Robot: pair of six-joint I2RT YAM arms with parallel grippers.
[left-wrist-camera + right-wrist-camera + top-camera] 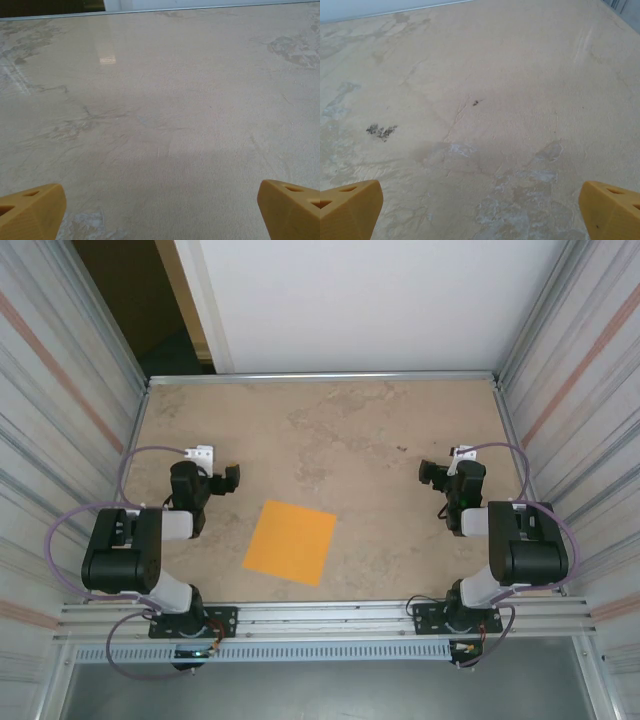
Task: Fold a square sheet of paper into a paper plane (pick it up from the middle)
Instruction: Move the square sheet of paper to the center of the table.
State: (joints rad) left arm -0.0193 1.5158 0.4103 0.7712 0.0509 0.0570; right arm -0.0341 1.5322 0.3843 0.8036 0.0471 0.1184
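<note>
Table point(400, 430) bears the square sheet of paper point(290, 541), skewed clockwise; both end effectors point(228, 478) point(430, 472) released.

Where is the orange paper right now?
In the top view, the square sheet of paper lies flat on the table near its front edge, between the left arm and the right arm, a little nearer the left.

1. The square sheet of paper point(290, 542), lower centre, is looking thin, smooth and matt.
2. The table point(350, 430) is showing mottled, stone-like beige, faintly glossy.
3. Ribbed metal walls point(60, 390) are gleaming at both sides.
</note>
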